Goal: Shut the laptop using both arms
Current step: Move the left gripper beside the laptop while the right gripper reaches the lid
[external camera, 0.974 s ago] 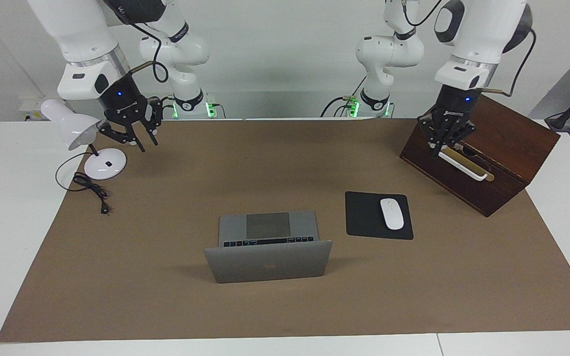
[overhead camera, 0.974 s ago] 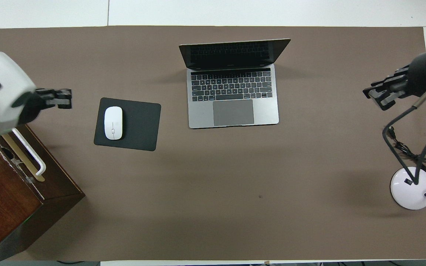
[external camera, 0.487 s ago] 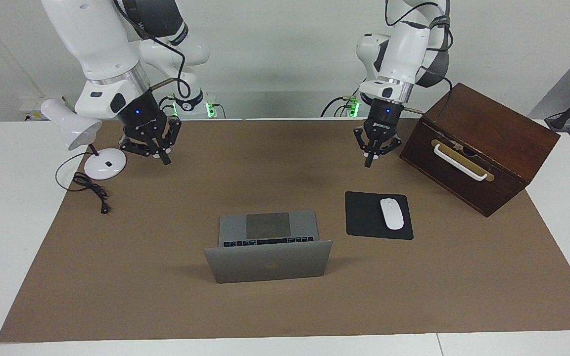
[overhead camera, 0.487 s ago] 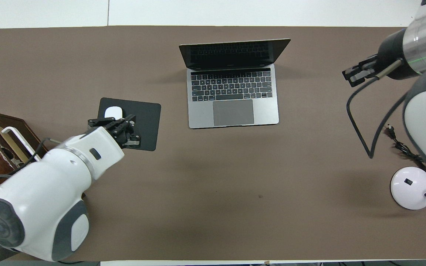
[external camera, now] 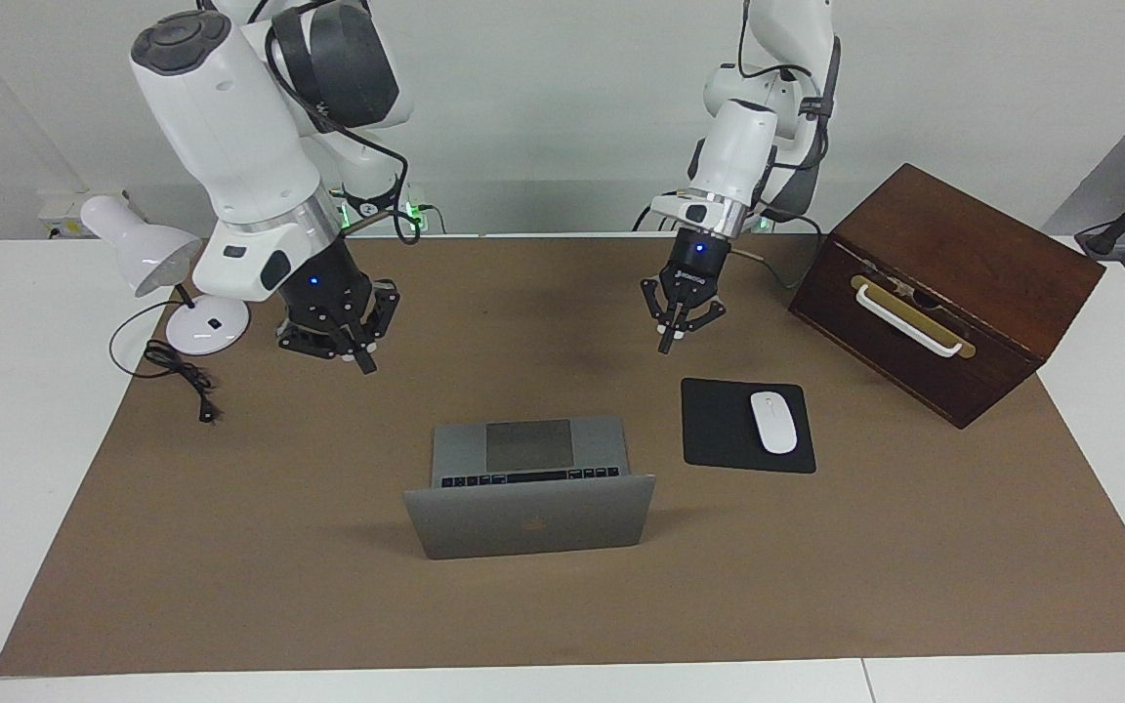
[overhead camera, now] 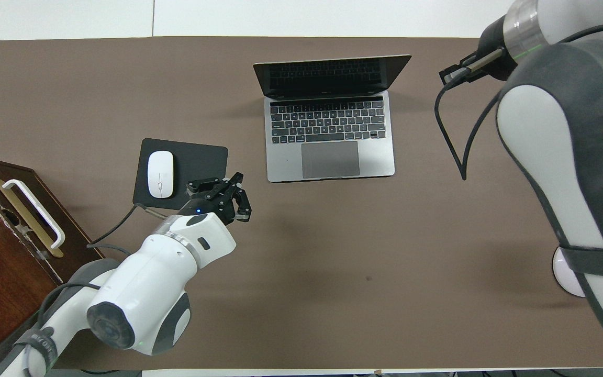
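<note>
Looks like a robotics lab w/ a mock office desk: two white arms (external camera: 250, 146) bolted at the edge of a white table (external camera: 25, 391) under a brown mat (external camera: 816, 566), bare white wall. Props: laptop (external camera: 528, 488), mouse (external camera: 773, 422) on pad (external camera: 719, 430), desk lamp (external camera: 147, 256), wooden box (external camera: 953, 283).

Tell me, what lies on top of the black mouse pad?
Only a white mouse lies on the mouse pad, toward its end at the wooden box. What is under the pad is covered.
</note>
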Motion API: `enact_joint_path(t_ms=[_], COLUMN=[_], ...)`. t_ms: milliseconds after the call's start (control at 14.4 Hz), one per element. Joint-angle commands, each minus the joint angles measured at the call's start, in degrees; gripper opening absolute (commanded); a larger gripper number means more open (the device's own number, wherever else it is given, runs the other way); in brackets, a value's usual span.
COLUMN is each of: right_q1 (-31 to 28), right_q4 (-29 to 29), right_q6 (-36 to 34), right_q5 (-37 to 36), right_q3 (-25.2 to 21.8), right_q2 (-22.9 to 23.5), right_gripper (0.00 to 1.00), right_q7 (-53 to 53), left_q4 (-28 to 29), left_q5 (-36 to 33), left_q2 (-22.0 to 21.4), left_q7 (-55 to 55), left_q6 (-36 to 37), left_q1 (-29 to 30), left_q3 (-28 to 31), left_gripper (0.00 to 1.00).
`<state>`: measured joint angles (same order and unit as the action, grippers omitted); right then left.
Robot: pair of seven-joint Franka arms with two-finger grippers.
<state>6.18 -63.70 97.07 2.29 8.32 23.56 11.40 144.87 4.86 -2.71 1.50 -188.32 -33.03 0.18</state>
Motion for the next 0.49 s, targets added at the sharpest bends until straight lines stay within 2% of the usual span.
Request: enact_joint_path(t_ms=[0,278,418], right_q1=[1.38,0.95,0.41], right_q4=[8.58,11.05,11.14], right_q6=[-1.53,3.55,6.37], right_q5=[-2.82,-2.56,-2.56], right_q3=[0.21,2.31,4.07], right_q2=[6.05,9.74,11.06], right_gripper=[0.00,0.00,0.00], right_q7=[-1.29,-3.39,-5.51], left_q4=[-2.21,-5.73,-8.62], left_q5=[0.77,0.77,0.77], left_q2=[3.49,12.62,15.35], left_q7=[0.61,0.79,0.79], left_q6=[-3.44,-12.39,-12.42], left_q1=[-1.69,-2.83,-2.83], left_q3=[0.96,1.05,1.05], left_gripper=[0.00,0.00,0.00])
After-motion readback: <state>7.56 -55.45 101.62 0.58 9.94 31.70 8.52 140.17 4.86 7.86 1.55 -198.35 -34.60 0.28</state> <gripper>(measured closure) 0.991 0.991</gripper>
